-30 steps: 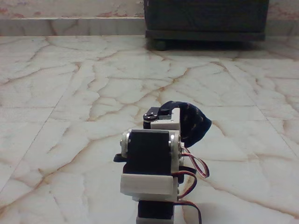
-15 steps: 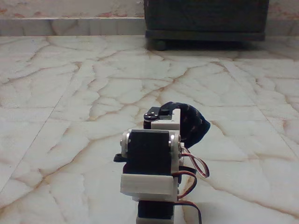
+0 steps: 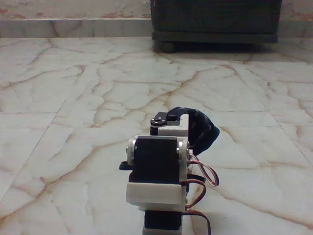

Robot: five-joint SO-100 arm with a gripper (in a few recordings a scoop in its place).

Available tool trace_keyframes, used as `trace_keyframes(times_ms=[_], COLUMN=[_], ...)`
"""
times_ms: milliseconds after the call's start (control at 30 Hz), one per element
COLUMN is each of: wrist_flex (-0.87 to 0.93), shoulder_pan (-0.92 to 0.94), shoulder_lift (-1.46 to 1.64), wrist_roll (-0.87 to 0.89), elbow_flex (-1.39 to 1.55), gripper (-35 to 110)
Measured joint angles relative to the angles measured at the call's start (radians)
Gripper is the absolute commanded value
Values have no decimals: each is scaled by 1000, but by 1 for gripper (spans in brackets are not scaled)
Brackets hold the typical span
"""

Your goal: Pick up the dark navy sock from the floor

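The dark navy sock with tan-orange dashes is bunched into a rounded lump just beyond the arm, on its right side in the fixed view. It arches up over the gripper's white and black body and presses against it. The arm's own servo blocks stand in front and hide the fingers, so how the jaws stand is hidden. The sock's lower edge is covered by the arm, so I cannot tell whether it touches the floor, which is glossy cream marble with brownish veins.
A dark wooden cabinet on small feet stands against the far wall step. Red, white and black cables loop out at the arm's right side. Open tiles spread to the left and right of the arm.
The sock's right tip has drawn in slightly toward the gripper and the lump looks more tightly bunched. The arm has barely moved.
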Motion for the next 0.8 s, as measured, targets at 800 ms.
trace_keyframes(times_ms=[800], wrist_flex=[8], shoulder_pan=[-17], shoulder_lift=[0], wrist_roll=[12], elbow_flex=[0], gripper=[0])
